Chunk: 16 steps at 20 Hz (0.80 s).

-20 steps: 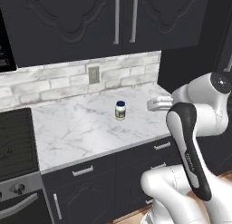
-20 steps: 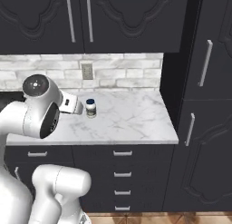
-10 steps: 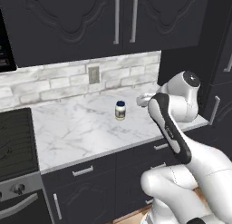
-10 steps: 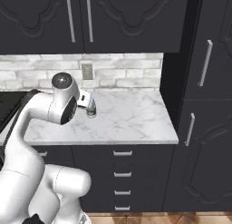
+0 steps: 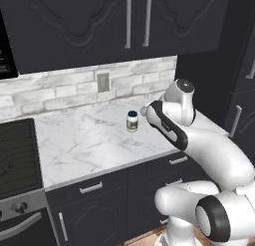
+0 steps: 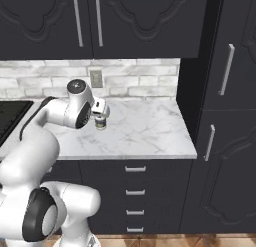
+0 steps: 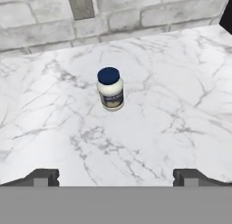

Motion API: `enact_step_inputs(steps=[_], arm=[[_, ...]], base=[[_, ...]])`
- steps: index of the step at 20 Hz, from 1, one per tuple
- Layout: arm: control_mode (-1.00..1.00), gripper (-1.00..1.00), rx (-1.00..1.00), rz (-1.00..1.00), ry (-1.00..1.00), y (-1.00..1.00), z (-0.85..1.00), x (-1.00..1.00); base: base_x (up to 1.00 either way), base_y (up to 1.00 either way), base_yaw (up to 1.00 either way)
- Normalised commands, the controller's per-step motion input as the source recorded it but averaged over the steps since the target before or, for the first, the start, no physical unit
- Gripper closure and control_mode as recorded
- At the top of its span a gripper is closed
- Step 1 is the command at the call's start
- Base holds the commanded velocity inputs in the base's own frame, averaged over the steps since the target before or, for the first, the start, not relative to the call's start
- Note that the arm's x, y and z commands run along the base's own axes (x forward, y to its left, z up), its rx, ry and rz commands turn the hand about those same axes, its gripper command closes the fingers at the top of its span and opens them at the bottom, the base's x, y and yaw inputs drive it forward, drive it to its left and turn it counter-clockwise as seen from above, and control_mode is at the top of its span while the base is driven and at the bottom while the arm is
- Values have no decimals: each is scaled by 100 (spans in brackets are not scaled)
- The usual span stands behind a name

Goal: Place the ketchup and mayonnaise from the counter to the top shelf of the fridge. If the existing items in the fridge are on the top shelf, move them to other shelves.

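Near the hand view's centre, the mayonnaise (image 7: 110,88) stands upright on the surface (image 7: 172,91); the tool (image 7: 116,177) gapes wide, lined up for grasping.

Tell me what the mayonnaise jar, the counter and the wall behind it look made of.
Mayonnaise: smooth white body, probably plastic or glass, with a dark blue lid and a dark label with a tan patch. Counter: polished white marble look, grey veins. Wall: pale grey brick, matte, with visible joints.

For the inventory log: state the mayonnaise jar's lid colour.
Dark blue; the mayonnaise shows best in the hand view.
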Motion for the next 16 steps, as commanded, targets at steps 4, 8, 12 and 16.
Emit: enact_step_inputs(steps=[4,8,12,16], arm=[[-100,-100,-9,0,1,22,-27,45],[-100,-100,0,0,2,11,-4,22],[-100,-100,0,0,0,20,-5,26],[-100,-100,0,0,0,3,-4,28]], base=[[0,0,0],[0,0,0],[0,0,0],[0,0,0]])
